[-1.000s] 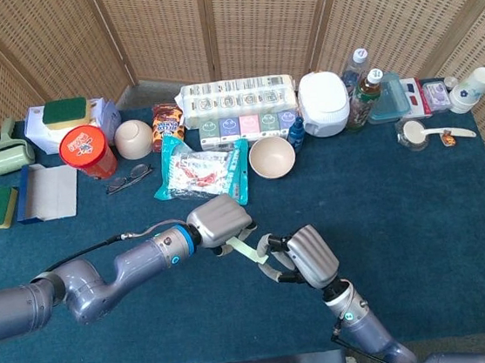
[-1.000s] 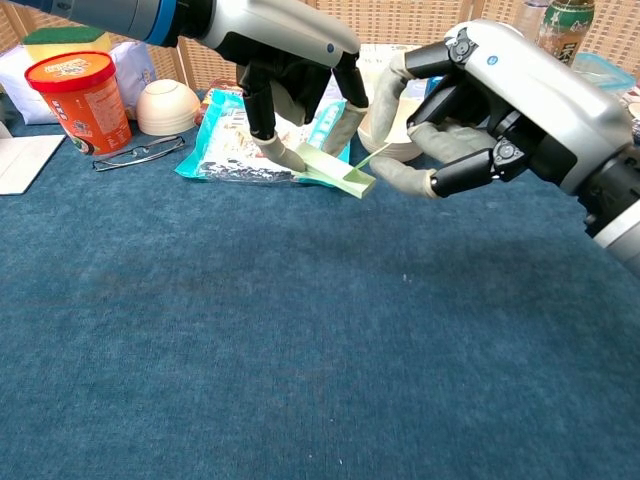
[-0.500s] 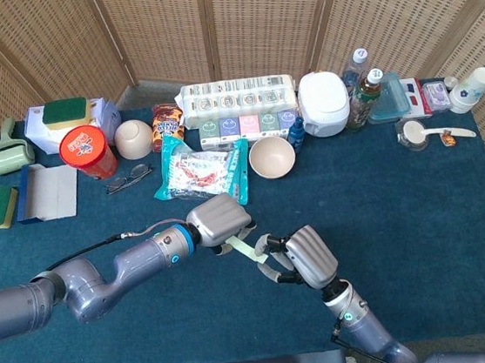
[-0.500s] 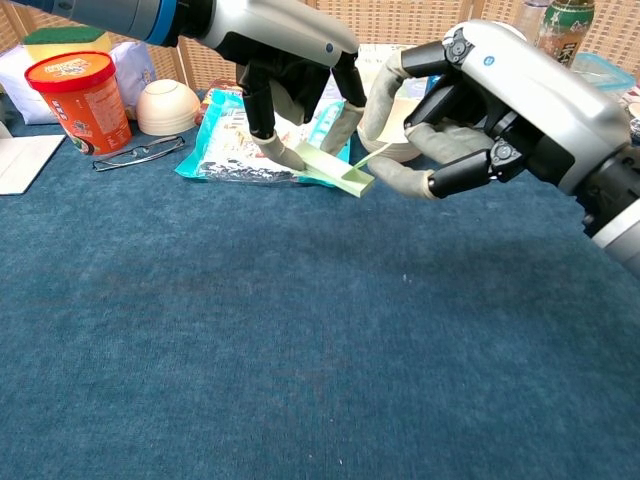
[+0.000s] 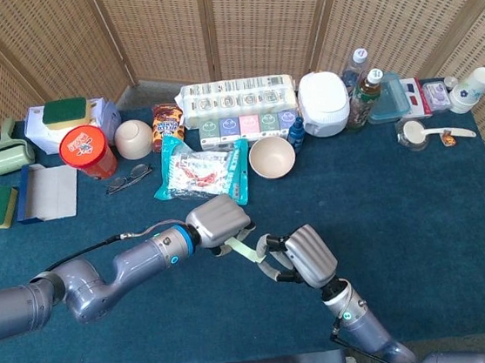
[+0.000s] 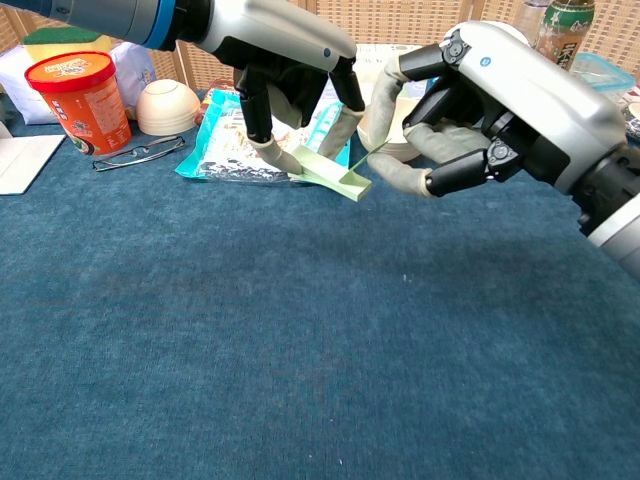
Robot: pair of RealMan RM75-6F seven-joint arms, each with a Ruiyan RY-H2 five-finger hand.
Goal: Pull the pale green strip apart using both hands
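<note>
Nearest me in chest view, mid-frame above bare blue cloth: the pale green strip (image 6: 335, 175), held low over the dark blue carpeted table (image 6: 300, 360). My left hand (image 6: 285, 75) pinches its left end w/ fingertips curled down on it. Right hand (image 6: 470, 110) has fingers half curled around the strip's thin upturned right edge; can't tell if it's really nipped or just touching. Biggest risk imo: I pull and the right side slips off bc the bite's too shallow, or the strip twists and the left loses it. Behind, upper centre, the clear snack bag (image 6: 235, 140) and beige bowl (image 5: 272, 157) sit close; a wide sweep could knock them.
</note>
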